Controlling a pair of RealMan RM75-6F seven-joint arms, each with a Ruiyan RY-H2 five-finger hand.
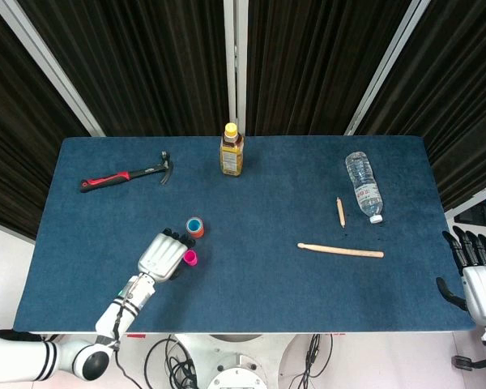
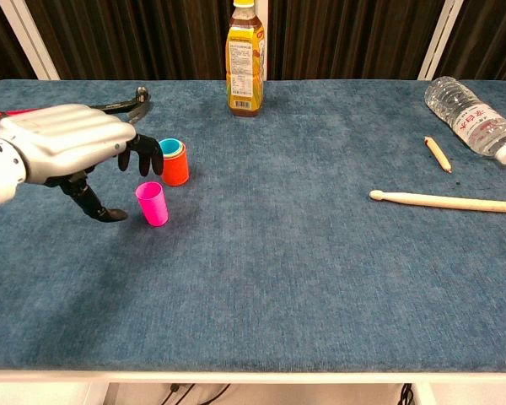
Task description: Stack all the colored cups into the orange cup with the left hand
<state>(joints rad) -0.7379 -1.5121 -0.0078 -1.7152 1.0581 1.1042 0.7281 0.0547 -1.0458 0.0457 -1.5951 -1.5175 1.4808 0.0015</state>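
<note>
The orange cup (image 2: 176,165) stands upright left of the table's middle with a blue cup (image 2: 169,147) nested inside it; the head view shows the orange cup (image 1: 196,232) too. A pink cup (image 2: 153,203) stands upright just in front of the pair, and appears in the head view as the pink cup (image 1: 190,258). My left hand (image 2: 63,144) hovers open just left of the pink cup, fingers over it and thumb low beside it, holding nothing; in the head view the left hand (image 1: 163,255) is also seen. My right hand (image 1: 478,277) hangs open off the table's right edge.
A hammer (image 1: 126,173) lies at the back left. A yellow-capped drink bottle (image 2: 245,57) stands at the back centre. On the right lie a drumstick (image 2: 445,201), a short pencil-like stick (image 2: 437,153) and a water bottle (image 2: 472,117) on its side.
</note>
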